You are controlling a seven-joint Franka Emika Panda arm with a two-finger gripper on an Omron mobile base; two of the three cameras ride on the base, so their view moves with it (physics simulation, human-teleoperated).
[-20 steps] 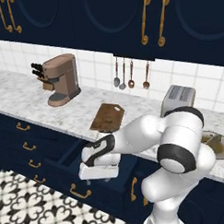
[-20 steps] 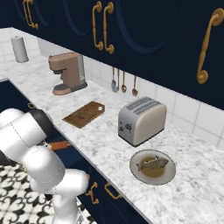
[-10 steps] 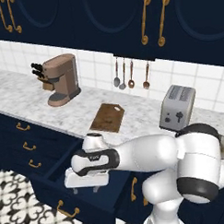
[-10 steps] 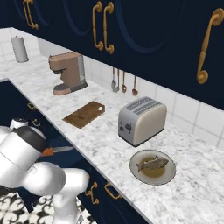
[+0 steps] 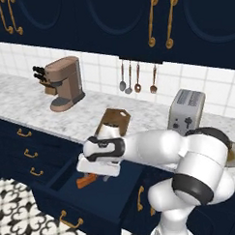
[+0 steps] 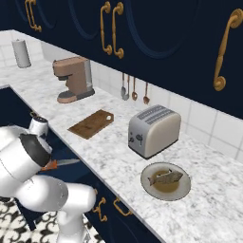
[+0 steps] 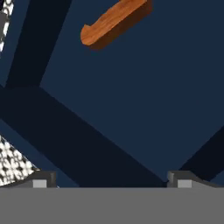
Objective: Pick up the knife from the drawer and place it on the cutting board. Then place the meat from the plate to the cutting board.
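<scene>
The fingers (image 7: pixel 111 183) stand wide apart with nothing between them, pointing down into the open drawer (image 5: pixel 98 195). In the hand view the gap between the tips frames mostly the drawer's wall and rim, while the knife (image 7: pixel 114 22) lies off toward the far edge of that view. So the hand seems set for a descent but is not yet centred over the handle.

The knife rests flat on the drawer floor, near the drawer's middle and just under the hand in the left base view (image 5: pixel 87 180). Its orange handle is the end nearer the drawer front. In the right base view the grey blade (image 6: pixel 66 163) runs on from the handle toward the worktop (image 6: pixel 109 152) side, so the long axis lies roughly front to back across the drawer, slanted a little. Lying flat like that, it likely calls for a pinch across the handle's width.

Beyond the drawer, the board (image 5: pixel 112 121) lies bare on the worktop, its long side running away from the drawer toward the wall. It is close enough, I judge, for a short carry. Farther along the worktop from the drawer, past the toaster (image 6: pixel 153 129), the plate (image 6: pixel 180 190) holds the meat (image 6: pixel 164 178), which lies lengthwise across the plate's centre.
</scene>
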